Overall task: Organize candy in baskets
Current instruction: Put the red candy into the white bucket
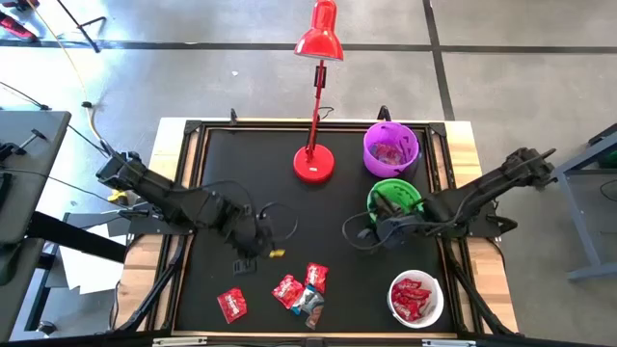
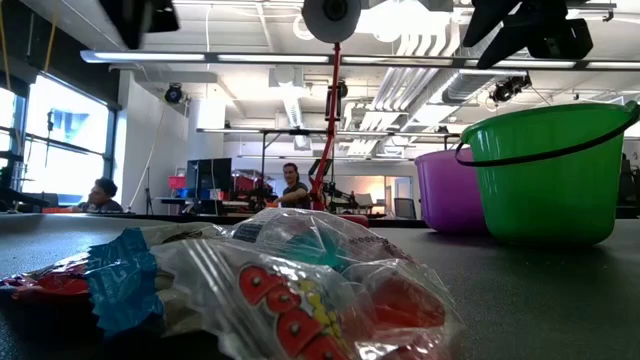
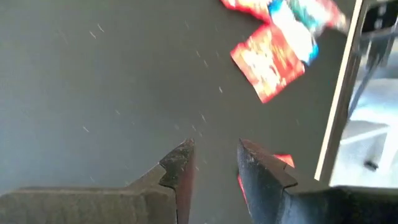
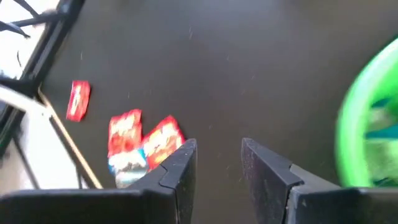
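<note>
Overhead, three baskets sit at the right: purple basket (image 1: 390, 147), green basket (image 1: 394, 198) and white basket (image 1: 415, 298), the white one holding red candy. Four loose red packets (image 1: 288, 290) lie near the front edge (one half hidden under a silvery wrapper). Left gripper (image 1: 253, 246) hovers mid-table. Right gripper (image 1: 378, 229) sits beside the green basket. Wrist views show both with fingers parted, grasping nothing.

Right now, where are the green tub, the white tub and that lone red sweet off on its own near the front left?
green basket (image 1: 408, 189), high view, on its rim.
white basket (image 1: 435, 286), high view, on its rim.
red candy (image 1: 231, 305), high view, middle of the wrapper.
</note>
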